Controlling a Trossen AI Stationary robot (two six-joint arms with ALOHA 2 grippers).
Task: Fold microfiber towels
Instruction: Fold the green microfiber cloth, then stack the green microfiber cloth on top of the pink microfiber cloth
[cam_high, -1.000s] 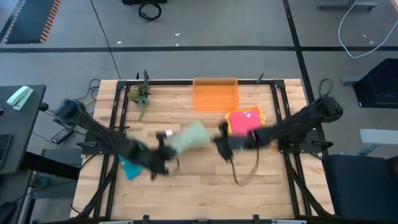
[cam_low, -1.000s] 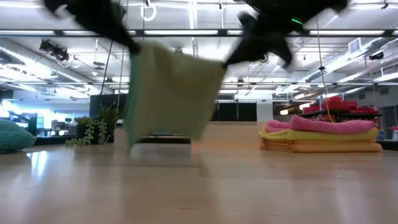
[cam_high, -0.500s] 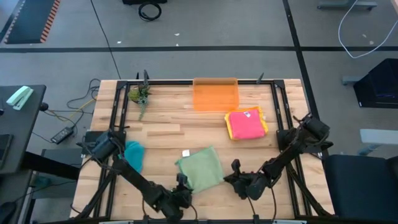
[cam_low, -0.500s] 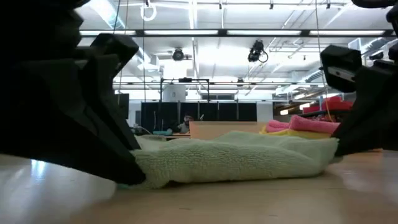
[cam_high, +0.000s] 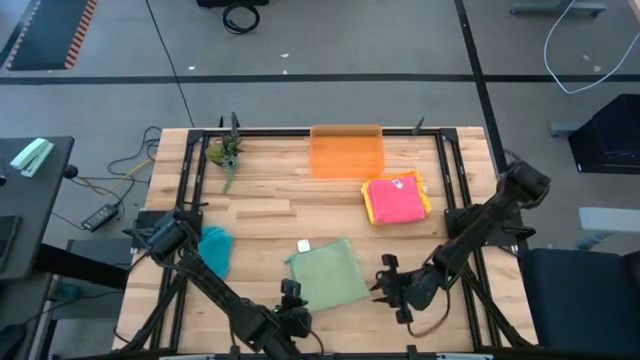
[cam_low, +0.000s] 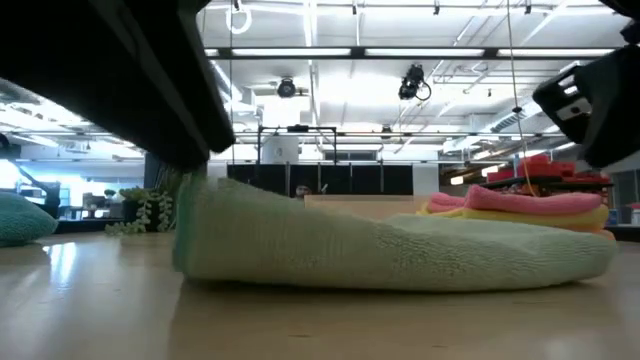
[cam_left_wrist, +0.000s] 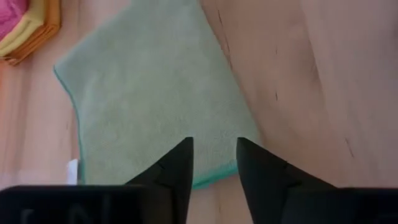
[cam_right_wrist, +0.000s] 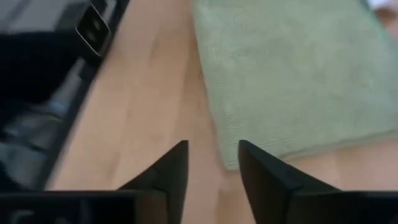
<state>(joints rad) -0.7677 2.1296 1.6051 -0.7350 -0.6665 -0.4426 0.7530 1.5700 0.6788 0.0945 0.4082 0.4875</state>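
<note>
Wooden tabletop (cam_high: 270, 200), slatted and pale, ringed by a dark frame, with grey workshop floor around it. Far centre: translucent orange bin (cam_high: 346, 152), seemingly holding nothing. Just right of it and a little nearer: finished stack of folded towels (cam_high: 397, 199), pink on top, yellow and orange edges showing beneath, neat and square. Near centre: sage green towel (cam_high: 327, 272), laid flat and apparently folded over, white tag (cam_high: 303, 245) poking out at its far left corner. Left side: teal towel (cam_high: 213, 250), crumpled in a heap, not yet folded. Far left corner: small green plant (cam_high: 225, 153), clear of the work. Left pincer (cam_high: 291, 313) at the near edge of the green towel, fingers apart with the cloth's near hem showing between them in the left wrist view, gripping nothing. Right pincer (cam_high: 393, 287) just right of the green towel's near right corner, fingers likewise apart over bare wood, holding nothing. Judged from this: several towels done and stacked, green one part-folded and just laid down, probably needing another fold and a move onto the stack; teal one untouched. Roughly past halfway, with two cloths left to finish.
</note>
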